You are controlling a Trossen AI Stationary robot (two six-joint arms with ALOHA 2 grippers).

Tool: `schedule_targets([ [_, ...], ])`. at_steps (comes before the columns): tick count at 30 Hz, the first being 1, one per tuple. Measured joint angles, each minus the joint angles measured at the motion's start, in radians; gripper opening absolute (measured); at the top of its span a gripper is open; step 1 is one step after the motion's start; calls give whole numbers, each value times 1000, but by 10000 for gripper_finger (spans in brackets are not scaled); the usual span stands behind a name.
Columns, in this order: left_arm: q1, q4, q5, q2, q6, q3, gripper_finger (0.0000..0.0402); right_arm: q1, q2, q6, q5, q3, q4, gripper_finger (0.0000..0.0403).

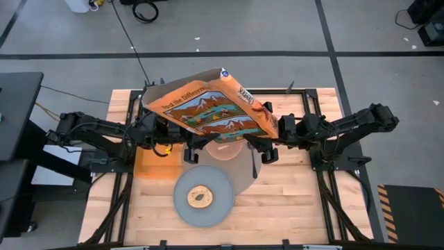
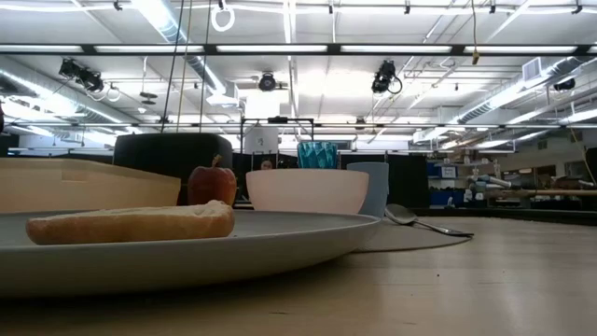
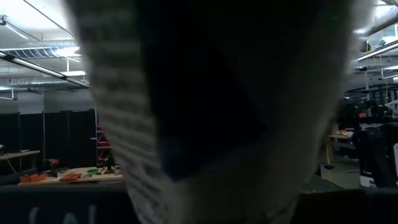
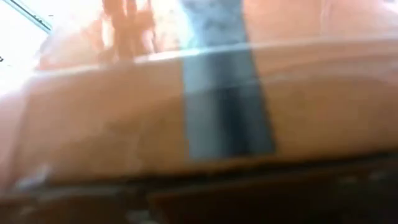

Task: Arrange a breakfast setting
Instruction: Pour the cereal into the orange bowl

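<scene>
We saw the bagel [image 1: 200, 196] plated, bowl [image 2: 307, 189] set; both claws held the cereal box [image 1: 208, 107] aloft, unplaced; their openings we couldn't tell.

Printed lettering on the front panel of the orange cereal box [image 1: 211, 105], above a mountain picture; too small and tilted to make out. A short brand-like word on the box's narrow side near its top corner, likewise unreadable. Nothing legible in the low view or in either wrist view.
</scene>
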Motion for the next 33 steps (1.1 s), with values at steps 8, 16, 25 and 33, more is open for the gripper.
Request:
schedule_targets([
  [8, -1, -49, -11, -3, 18, 0, 202, 10, -1, -19, 5, 0, 2, 244],
  [16, -30, -444, -25, -121, 5, -1, 259, 37, -103, -47, 6, 0, -150, 238],
  [25, -129, -837, -179, -146, -109, -5, 242, 85, -298, -58, 34, -59, -300, 237],
  [33, -205, -1052, -334, -140, -228, -3, 231, 121, -537, -8, 101, -261, -404, 237],
])
